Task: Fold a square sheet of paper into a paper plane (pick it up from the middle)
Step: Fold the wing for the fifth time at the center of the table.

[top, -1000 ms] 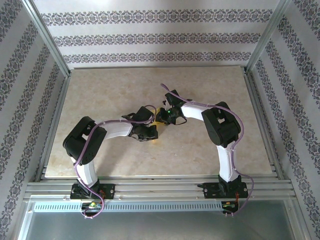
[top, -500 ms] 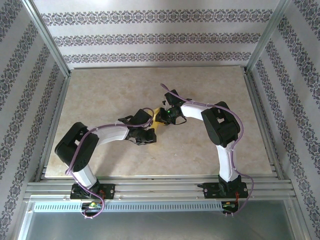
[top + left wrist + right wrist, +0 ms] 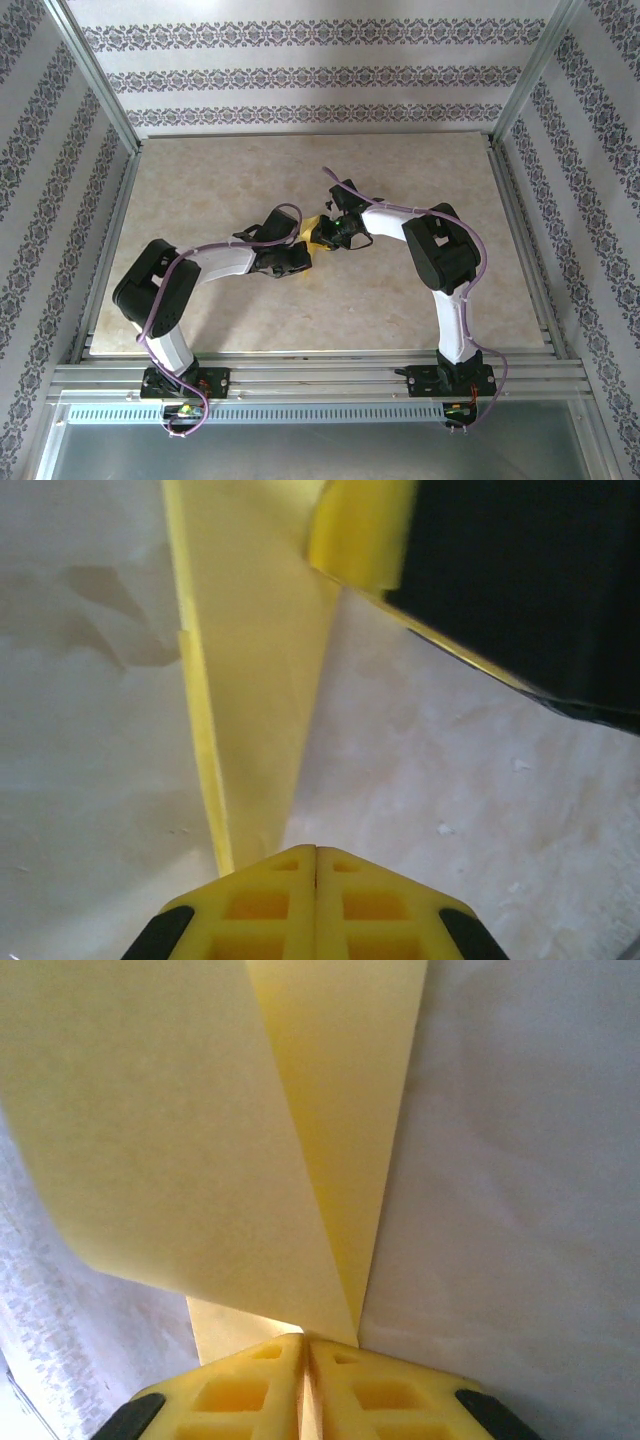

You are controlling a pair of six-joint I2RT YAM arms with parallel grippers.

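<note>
Yellow sheet of paper (image 3: 318, 226), creased into a narrow tapering strip, sits over the middle of the worktop (image 3: 200, 180), between my two arms. My left end effector (image 3: 316, 852) is shut and empty just above its narrow end. My right end effector (image 3: 304, 1338) is part open around a fold where a loose flap curls away. I judge we are mid-fold, setting a wing crease. Next I'd pinch firm with one end effector and draw the other along the crease, gently, since thin paper tears.
</note>
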